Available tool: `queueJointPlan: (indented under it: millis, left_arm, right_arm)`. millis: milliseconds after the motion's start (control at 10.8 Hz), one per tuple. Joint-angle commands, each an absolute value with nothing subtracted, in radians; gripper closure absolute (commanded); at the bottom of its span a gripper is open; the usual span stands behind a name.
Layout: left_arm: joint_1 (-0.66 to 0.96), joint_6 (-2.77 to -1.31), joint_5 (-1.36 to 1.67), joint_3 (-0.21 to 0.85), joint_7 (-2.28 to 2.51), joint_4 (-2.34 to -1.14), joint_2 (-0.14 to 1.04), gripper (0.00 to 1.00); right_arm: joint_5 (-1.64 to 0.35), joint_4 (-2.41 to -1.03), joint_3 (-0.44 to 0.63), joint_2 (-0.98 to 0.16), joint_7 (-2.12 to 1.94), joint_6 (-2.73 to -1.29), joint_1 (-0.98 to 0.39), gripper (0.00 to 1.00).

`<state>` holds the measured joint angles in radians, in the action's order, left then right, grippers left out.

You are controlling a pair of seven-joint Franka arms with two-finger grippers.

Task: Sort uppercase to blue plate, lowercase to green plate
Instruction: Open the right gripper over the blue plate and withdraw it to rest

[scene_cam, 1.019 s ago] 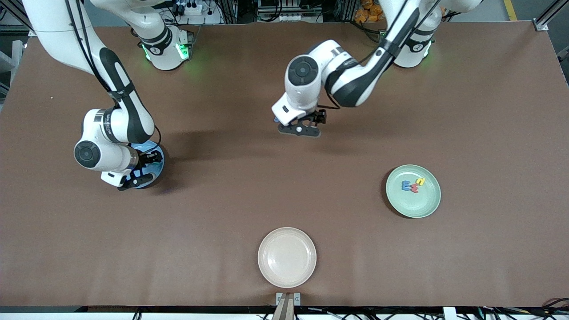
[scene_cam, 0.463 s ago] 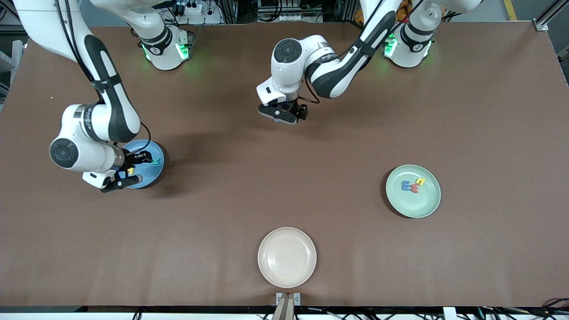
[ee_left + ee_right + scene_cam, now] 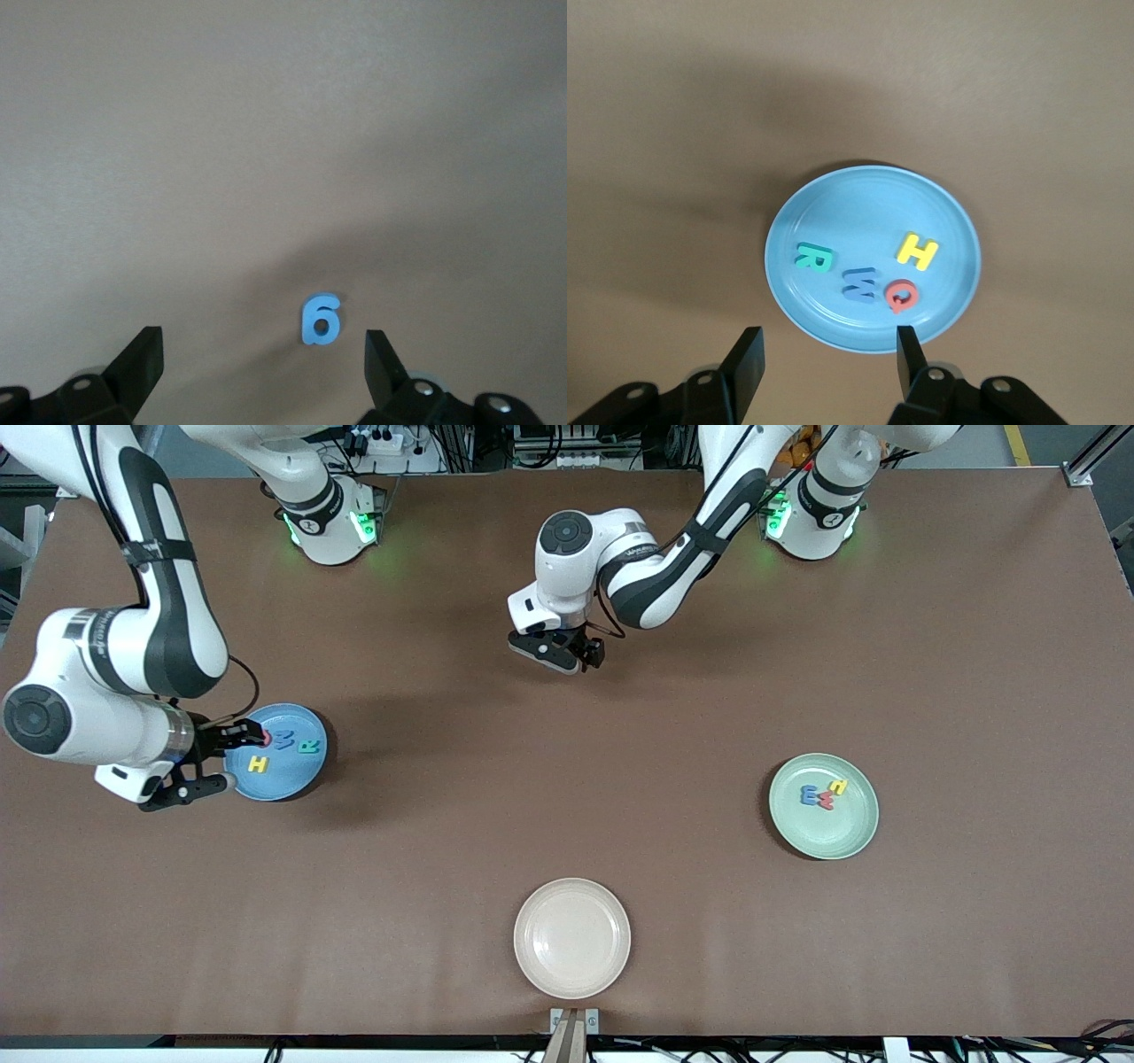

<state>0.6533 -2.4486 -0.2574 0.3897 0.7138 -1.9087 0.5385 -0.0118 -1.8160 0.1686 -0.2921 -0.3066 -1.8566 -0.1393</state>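
The blue plate (image 3: pixel 288 784) (image 3: pixel 859 212) lies near the right arm's end of the table. It holds the uppercase letters: yellow H (image 3: pixel 258 763) (image 3: pixel 917 251), blue W (image 3: pixel 283 739) (image 3: pixel 860 284), teal R (image 3: pixel 308 746) (image 3: pixel 813 258) and red Q (image 3: pixel 900 295). My right gripper (image 3: pixel 232 760) (image 3: pixel 828 350) hangs open and empty over the plate's edge. The green plate (image 3: pixel 842 837) holds three lowercase letters: a blue m (image 3: pixel 811 794), a red m (image 3: pixel 827 802) and a yellow h (image 3: pixel 837 786). A blue g (image 3: pixel 319 319) lies on the bare table. My left gripper (image 3: pixel 558 651) (image 3: pixel 263 354) is open above it and hides it in the front view.
An empty beige plate (image 3: pixel 572 938) sits near the front camera's edge of the table, midway along it. Brown table surface (image 3: pixel 567 797) stretches between the three plates.
My right arm has drawn back off the blue plate toward its own end of the table, uncovering the letters. My left gripper has shifted a little toward the bases and the right arm's end.
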Motion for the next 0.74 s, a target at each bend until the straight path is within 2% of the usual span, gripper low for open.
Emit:
queueJointPlan:
  millis: [0, 278, 371, 463, 649]
  left_arm:
    - [0.666, -2.470, -0.290, 0.391, 0.736, -1.910, 0.549, 0.00]
    - [0.676, -2.474, -0.291, 0.390, 0.736, -1.905, 0.569, 0.00]
    - [0.683, -2.474, -0.290, 0.390, 0.736, -1.905, 0.571, 0.00]
    - [0.683, -2.474, -0.288, 0.391, 0.738, -1.899, 0.581, 0.00]
    - [0.706, -2.474, -0.287, 0.382, 0.742, -1.898, 0.595, 0.00]
  right_arm:
    - [0.050, -1.743, 0.155, -0.259, -0.240, -1.758, -0.126, 0.32]
    - [0.055, -1.663, 0.152, -0.218, -0.227, -1.666, -0.120, 0.32]
    - [0.055, -1.663, 0.150, -0.192, -0.216, -1.663, -0.109, 0.27]
    - [0.055, -1.651, 0.150, -0.183, -0.203, -1.663, -0.101, 0.11]
    - [0.051, -1.628, 0.149, -0.157, -0.199, -1.660, -0.084, 0.11]
